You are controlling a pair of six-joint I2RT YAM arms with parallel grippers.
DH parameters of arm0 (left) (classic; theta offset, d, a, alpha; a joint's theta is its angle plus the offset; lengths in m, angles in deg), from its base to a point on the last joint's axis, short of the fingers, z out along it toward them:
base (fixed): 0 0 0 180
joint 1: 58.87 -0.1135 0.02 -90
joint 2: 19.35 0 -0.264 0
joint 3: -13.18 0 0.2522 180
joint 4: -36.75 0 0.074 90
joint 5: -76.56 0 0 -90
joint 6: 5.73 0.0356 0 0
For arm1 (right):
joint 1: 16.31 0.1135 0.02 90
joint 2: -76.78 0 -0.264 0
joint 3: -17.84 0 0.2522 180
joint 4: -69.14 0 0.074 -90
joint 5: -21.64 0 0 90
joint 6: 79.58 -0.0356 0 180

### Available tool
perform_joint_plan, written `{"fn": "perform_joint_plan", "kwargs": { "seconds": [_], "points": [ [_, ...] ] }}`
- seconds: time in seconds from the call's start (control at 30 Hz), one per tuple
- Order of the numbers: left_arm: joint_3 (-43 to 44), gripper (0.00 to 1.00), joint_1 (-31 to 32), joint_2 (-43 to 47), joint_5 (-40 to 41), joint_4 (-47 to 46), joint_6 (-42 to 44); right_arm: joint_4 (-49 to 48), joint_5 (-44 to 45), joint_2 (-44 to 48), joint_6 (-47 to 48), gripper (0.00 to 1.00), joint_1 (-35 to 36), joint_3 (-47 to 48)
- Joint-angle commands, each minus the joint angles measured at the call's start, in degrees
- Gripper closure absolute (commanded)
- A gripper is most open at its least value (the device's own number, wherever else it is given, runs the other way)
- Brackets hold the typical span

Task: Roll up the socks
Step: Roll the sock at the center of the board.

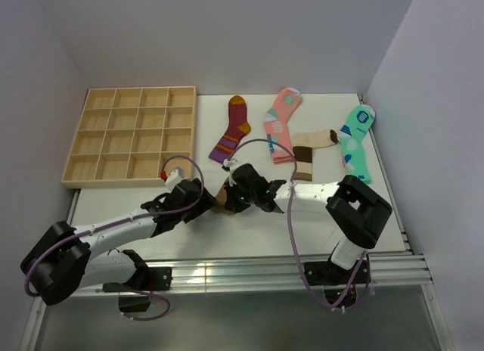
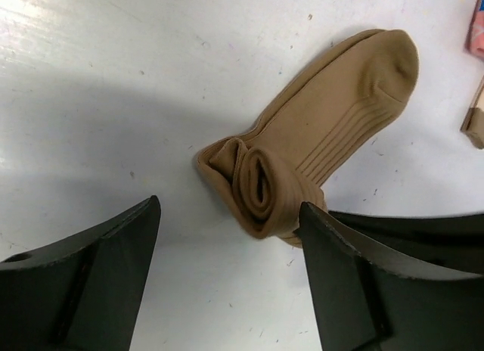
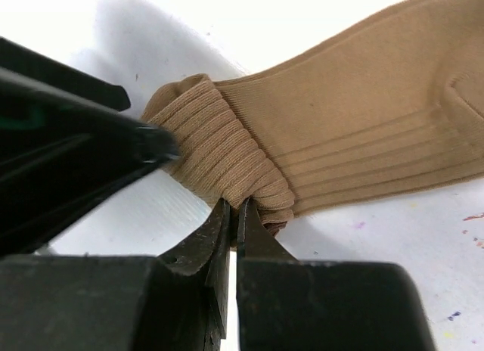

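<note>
Left wrist view: brown sock [image 2: 325,124] lies on white counter [image 2: 113,79], cuff end rolled partway into a tight coil, toe end flat and pointing away. Left pincer [image 2: 229,207] fingers spread wide, one on each side of the coil, gripping nothing. Right wrist view: right pincer [image 3: 233,207] fingers pressed together, tips against the coil's lower edge; cannot tell whether fabric is nipped between them. Top view: both arms meet over this sock near the counter's middle. Beige sock [image 1: 314,139] lies flat farther back right, beside pink sock [image 1: 281,124]. Wooden tray [image 1: 113,181] back left.
</note>
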Motion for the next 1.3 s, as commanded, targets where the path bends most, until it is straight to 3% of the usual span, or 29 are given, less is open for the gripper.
{"fn": "perform_joint_plan", "kwargs": {
  "seconds": [0.0,0.4,1.27],
  "points": [
    [-0.94,0.20,0.33,2.30,2.86,-1.10,-0.84,8.36,-10.67,-0.82,-2.60,1.00,-4.40,1.56],
    [-2.79,0.22,0.33,0.81,0.58,-9.10,0.92,1.88,-28.45,-6.88,-11.91,1.00,-14.78,-0.11],
    [0.37,0.23,0.51,-11.40,-1.53,-17.71,4.08,-8.69,-35.67,-13.74,-21.76,1.00,-21.81,-7.23]
  ]
}}
